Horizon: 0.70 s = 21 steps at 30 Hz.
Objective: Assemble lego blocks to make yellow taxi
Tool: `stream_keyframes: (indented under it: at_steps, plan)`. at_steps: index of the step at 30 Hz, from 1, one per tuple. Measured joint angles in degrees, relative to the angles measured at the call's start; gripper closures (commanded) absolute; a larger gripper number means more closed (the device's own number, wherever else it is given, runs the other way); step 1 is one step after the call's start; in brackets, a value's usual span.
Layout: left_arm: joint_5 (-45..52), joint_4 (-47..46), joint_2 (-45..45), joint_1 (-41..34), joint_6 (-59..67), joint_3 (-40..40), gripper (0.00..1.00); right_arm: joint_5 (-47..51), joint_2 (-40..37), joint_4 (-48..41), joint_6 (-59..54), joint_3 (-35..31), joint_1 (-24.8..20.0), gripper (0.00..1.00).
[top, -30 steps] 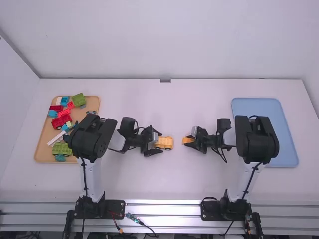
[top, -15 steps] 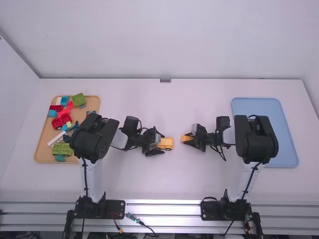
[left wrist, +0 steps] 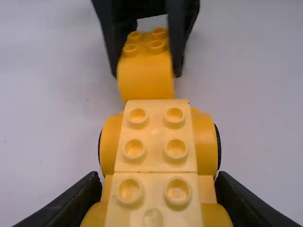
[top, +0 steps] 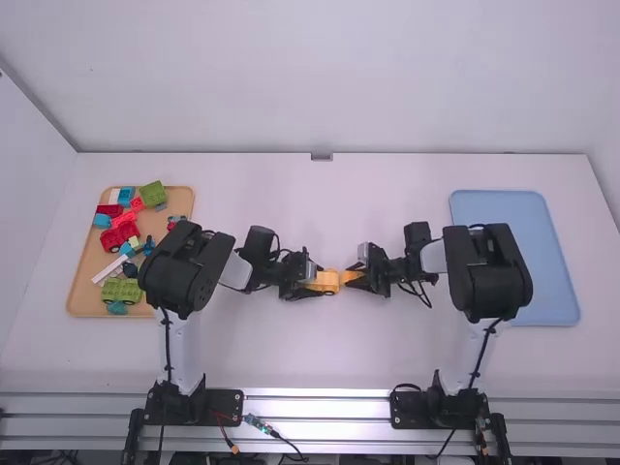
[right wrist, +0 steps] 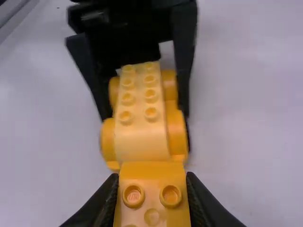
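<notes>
A: Status on left gripper (top: 314,279)?
B: Clamped on the car (left wrist: 155,142), about mid-worktop (top: 329,354). Parted only by the car's width, one finger on each flank, down at the left end.

A: Right gripper (top: 353,277)?
B: Pinching the yellow block (left wrist: 145,85) from both sides, parted by just that width. Located just right of the car, facing left gripper.

A: Lined up?
B: Close to it. Got the yellow block right at the free end of the car, studs up on both. Smooth rounded face toward the car. Can't tell if touching or barely apart.

A: Car details?
B: Long, lying left to right. Pale studded top, two studs across, with rounder orange-yellow sides bulging out past it.

A: Rest of the worktop?
B: Wood tray (top: 85,302) by the left edge. In it: green block (top: 153,194) at the far edge, red block (top: 118,235) about midway, white strip (top: 108,269) toward the left edge, green chassis (top: 119,291) by the near edge. Blue tray (top: 518,205) toward the right edge, partly behind right arm (top: 499,271).
</notes>
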Motion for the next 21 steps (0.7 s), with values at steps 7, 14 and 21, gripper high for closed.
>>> stream_keyframes:
  at_steps: [7, 14, 21]
  plan:
    - [-0.02, -0.02, 0.00, 0.00, 0.02, 0.02, 0.49, 0.07, -6.56, -3.63, -2.64, 1.64, 2.12, 1.00]
    - [-0.04, -0.02, 0.00, 0.00, 0.02, 0.02, 0.53, 0.07, -7.06, -2.99, -3.04, 2.43, 5.99, 1.00]
    - [-0.20, 0.26, 0.00, 0.00, 0.00, 0.04, 0.55, 1.53, -7.06, 5.07, 3.19, 2.38, 9.60, 1.00]
